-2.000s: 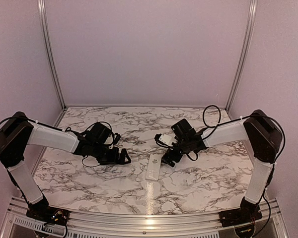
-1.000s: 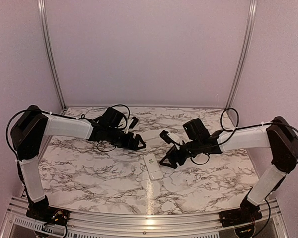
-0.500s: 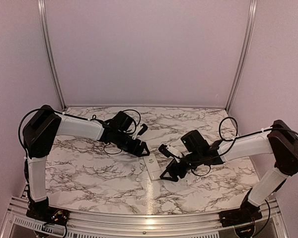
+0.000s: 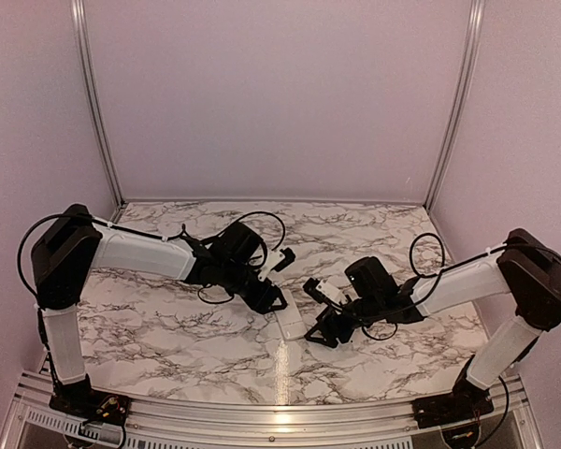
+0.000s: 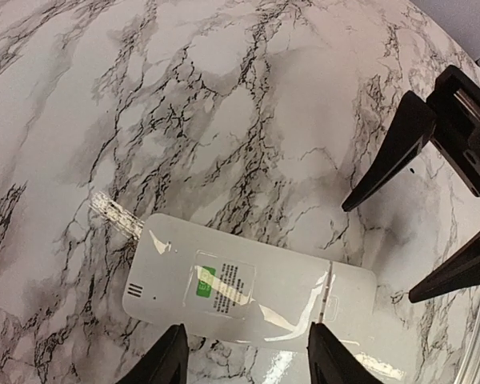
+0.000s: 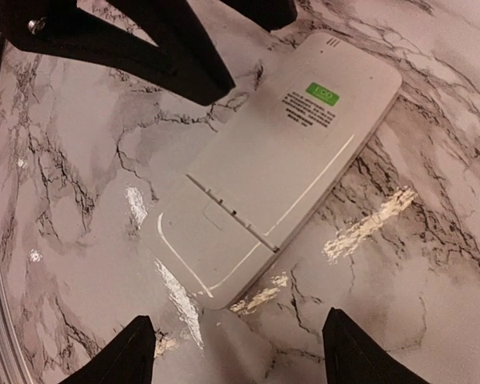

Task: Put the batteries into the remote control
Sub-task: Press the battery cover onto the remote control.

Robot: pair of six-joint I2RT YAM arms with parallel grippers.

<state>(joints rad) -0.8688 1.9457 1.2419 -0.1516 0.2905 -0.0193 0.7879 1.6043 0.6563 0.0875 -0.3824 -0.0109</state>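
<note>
Remote [image 6: 280,152] lies back up on the marble table [image 4: 168,327], near the middle. Left gripper [image 4: 273,299] hovers just beside its far-left edge, jaws apart, holding nothing. Right gripper [image 4: 318,334] sits just right of its near end, released and empty

A robotics lab test cell is shown: a white, grey-veined marble-patterned tabletop [image 4: 168,323] is enclosed by plain pale lilac panel walls [image 4: 280,103] framed with silver aluminium posts [image 4: 92,103]. A black-and-white left robot arm [image 4: 136,254] and a matching right robot arm [image 4: 458,279] are bolted at its near edge.
</note>
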